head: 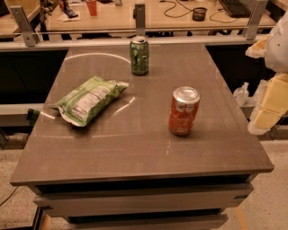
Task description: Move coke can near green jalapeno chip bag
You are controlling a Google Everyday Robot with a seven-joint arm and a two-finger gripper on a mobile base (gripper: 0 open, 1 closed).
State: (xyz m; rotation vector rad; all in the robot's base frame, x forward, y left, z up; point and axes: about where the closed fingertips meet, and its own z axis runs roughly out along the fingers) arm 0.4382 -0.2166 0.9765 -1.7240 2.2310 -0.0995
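Note:
The coke can [183, 111] is orange-red with a silver top and stands upright on the grey table [135, 148], right of centre. The green jalapeno chip bag [89, 99] lies flat on the left part of the table with its white label panel facing up. A wide gap of bare tabletop separates the can and the bag. My gripper [271, 101] shows as whitish and yellow parts at the right edge of the view, beyond the table's right side. It is well apart from the can and holds nothing that I can see.
A green patterned can [139, 55] stands upright near the table's far edge. Behind it runs a railing [140, 27], and beyond that a desk with a red cup [92, 7] and cables. A plastic bottle [241, 93] sits off the table's right side.

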